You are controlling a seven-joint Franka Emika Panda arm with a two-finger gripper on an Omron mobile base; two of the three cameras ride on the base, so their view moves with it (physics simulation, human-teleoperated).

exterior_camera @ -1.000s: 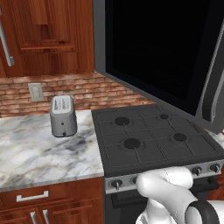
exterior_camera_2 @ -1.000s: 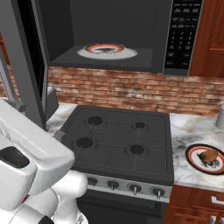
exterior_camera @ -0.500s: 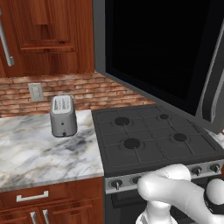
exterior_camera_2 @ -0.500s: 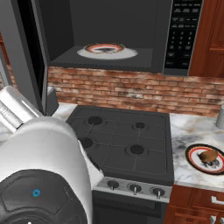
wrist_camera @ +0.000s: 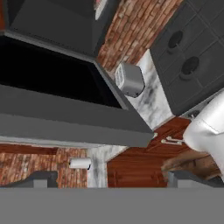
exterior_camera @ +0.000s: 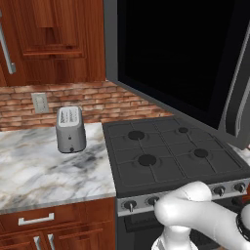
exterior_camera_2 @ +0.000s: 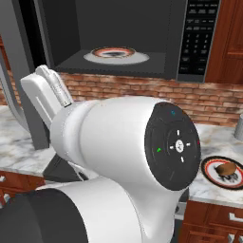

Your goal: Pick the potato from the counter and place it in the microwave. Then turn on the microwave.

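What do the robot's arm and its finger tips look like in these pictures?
The arm is glossy white with rounded segments. One joint ends in a dark round cap bearing small white, green and blue marks. A lower segment is dark grey. The fingertips are small, dark grey and blocky.

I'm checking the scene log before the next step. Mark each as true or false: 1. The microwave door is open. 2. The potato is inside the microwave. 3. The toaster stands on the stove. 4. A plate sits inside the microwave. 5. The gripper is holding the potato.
1. True. The microwave is open, with its door swung out to the side.
2. False. The potato lies on a plate on the counter, right of the stove.
3. False. The toaster stands on the counter, left of the stove.
4. True. A round plate with a red rim sits inside the microwave.
5. False. The gripper has nothing between its fingertips.
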